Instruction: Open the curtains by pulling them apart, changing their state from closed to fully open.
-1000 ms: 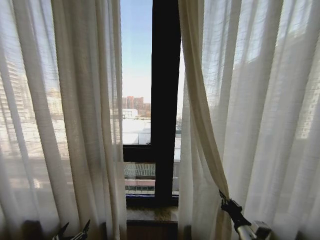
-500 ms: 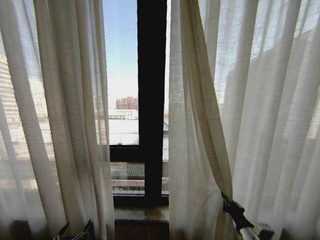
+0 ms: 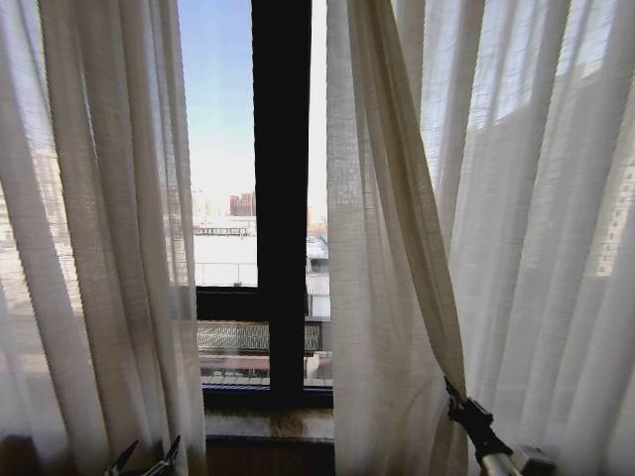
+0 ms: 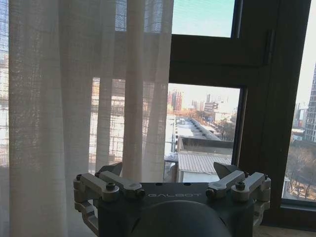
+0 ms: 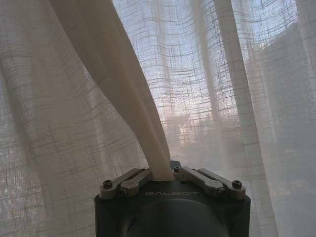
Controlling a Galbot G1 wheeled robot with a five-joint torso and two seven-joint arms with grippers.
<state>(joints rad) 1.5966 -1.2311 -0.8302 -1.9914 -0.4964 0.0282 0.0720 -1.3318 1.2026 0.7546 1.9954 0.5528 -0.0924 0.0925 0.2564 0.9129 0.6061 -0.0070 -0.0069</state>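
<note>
My right end effector [image 3: 454,392] was clamped on a gathered fold of the right curtain [image 3: 496,198], low near its inner edge. My left end effector [image 4: 170,173] hung spread wide beside the left curtain [image 3: 89,218]. Two sheer panels: light, limp, best pinched where bunched.

Dark window frame [image 3: 280,198], sunlit skyline [image 3: 223,213]

Ahead of the left pincer [image 4: 169,178], spread and empty, open room reaches the glass; the left curtain panel [image 3: 99,248] hangs just beside it, the dark window frame bar [image 3: 281,198] beyond. The right curtain panel [image 3: 476,228] surrounds the right pincer [image 5: 163,174], 1 fold clamped.
</note>
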